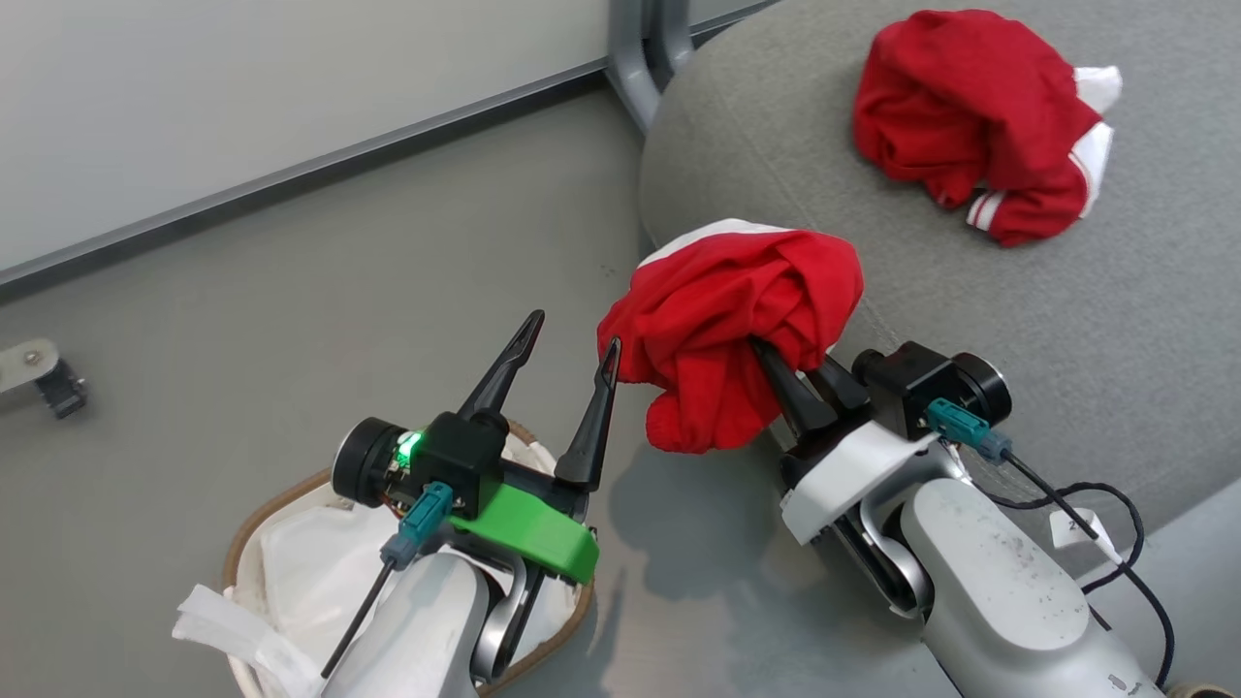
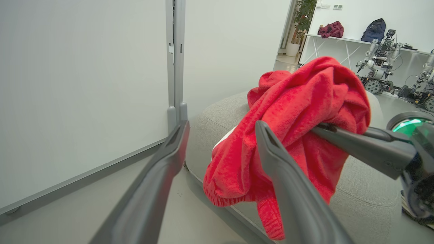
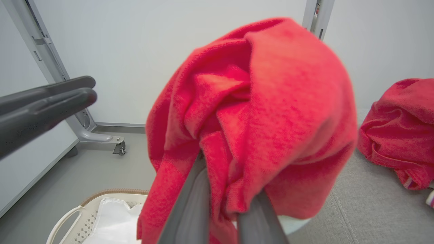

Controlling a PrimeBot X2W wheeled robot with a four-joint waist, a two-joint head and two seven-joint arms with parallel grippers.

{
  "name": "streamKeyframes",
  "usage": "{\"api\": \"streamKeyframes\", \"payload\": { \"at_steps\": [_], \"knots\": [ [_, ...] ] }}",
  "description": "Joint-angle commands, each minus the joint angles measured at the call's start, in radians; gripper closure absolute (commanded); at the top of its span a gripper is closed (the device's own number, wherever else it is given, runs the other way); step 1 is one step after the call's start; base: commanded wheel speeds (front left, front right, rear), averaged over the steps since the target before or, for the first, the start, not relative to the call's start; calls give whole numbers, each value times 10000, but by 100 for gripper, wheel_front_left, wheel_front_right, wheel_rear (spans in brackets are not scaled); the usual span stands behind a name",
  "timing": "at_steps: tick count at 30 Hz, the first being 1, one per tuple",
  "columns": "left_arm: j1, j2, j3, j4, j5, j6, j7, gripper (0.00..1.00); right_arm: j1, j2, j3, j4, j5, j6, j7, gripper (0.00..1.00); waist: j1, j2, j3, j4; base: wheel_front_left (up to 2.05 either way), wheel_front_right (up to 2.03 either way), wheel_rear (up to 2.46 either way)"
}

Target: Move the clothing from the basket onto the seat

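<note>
1. The basket (image 1: 260,506) stands on the floor (image 1: 291,320) at lower left. The part of its interior that shows holds a white liner (image 1: 301,553); the left forearm hides the rest.
2. The left gripper (image 1: 575,330) hangs above the basket. Its fingers are spread apart and carry nothing.
3. The held garment (image 1: 737,320) is a bunched red piece with a white band at its top. It hangs in the air at the near left corner of the seat (image 1: 970,320), its lower hem loose above the floor. Contact with the cushion cannot be confirmed.
4. The right gripper (image 1: 780,364) is clamped on a fold in the middle of this bundle. Its fingers are close together, with the tips buried in the cloth.
5. A second garment (image 1: 979,116), red with white striped cuffs, lies further back on the seat, well apart from the held one.

Handling notes (judgement):
- The fabric appears soft, limp and light. It drapes and gives no stiff edge to grip.
- Its fleecy surface should resist slipping.
- Take hold on a thick gathered fold near the middle. A grip on a single layer or a hem lets the rest trail and snag.
</note>
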Motion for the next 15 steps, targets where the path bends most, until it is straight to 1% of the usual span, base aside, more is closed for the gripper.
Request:
{"api": "streamKeyframes", "payload": {
  "at_steps": [1,7,15],
  "knots": [
    [121,45,3,45,-36,-54,-7,0,193,-36,-95,-94,23,-11,-21,100,0,-1,-110,-1053,0,0,0],
    [180,47,-161,98,-139,-120,-7,0,609,-187,-486,-277,10,-11,-21,100,0,-1,-154,-1682,0,0,0],
    [-168,53,-467,302,-119,-201,-7,0,912,-619,-1542,-547,-183,-11,-22,100,0,-1,229,-1782,0,0,0]
  ]
}}
